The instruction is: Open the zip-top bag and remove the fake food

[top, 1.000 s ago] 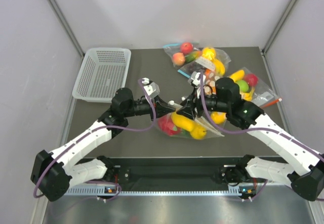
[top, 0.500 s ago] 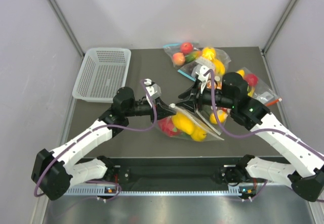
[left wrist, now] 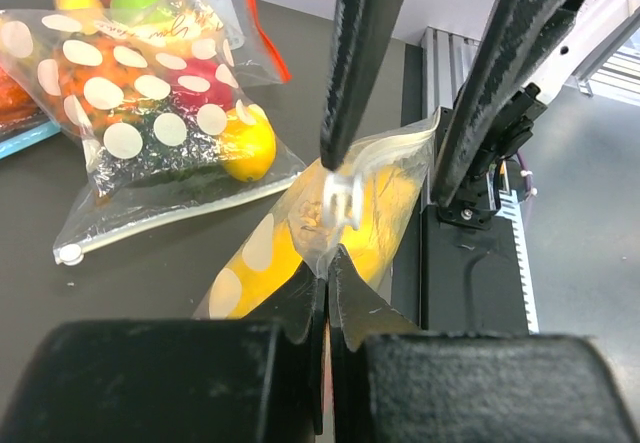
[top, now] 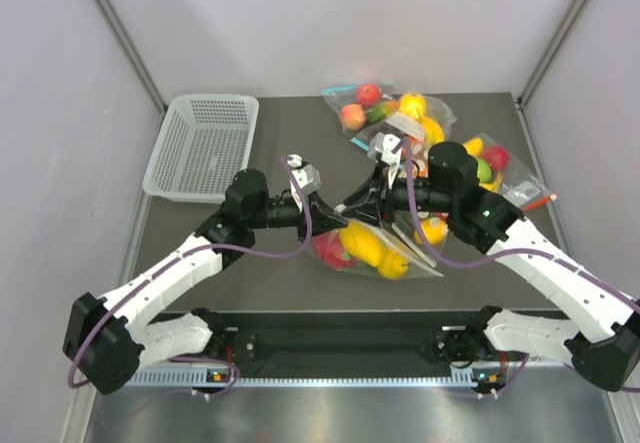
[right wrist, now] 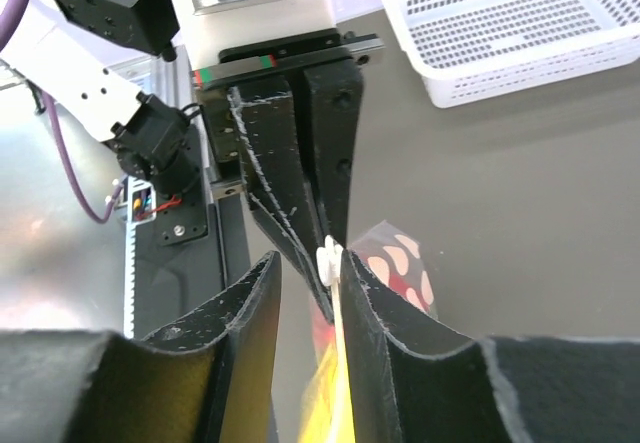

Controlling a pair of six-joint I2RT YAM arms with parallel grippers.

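Observation:
The zip-top bag (top: 378, 253) lies at the table's middle front, dotted, with the fake food inside: yellow pieces (top: 362, 243) and a red one (top: 330, 250). My left gripper (top: 338, 210) is shut on the bag's top edge (left wrist: 327, 268), lifting that corner. The white zip slider (left wrist: 341, 195) sits just beyond its tips. My right gripper (top: 358, 201) faces it, open (right wrist: 307, 256), and the slider (right wrist: 328, 259) rests against the inner face of one finger (right wrist: 372, 313). The other finger stands apart. The bag (right wrist: 400, 258) hangs below.
A white mesh basket (top: 200, 143) stands at the back left. Other bags of toy fruit lie at the back right: an undotted one (top: 365, 108), a dotted one showing orange (top: 412, 148) and another (top: 495, 168). The black base rail (top: 350, 343) runs along the front.
My right gripper pulled back from the bag, then came left again to the left gripper's tips. The left gripper stayed about where it was, still holding the bag's edge.

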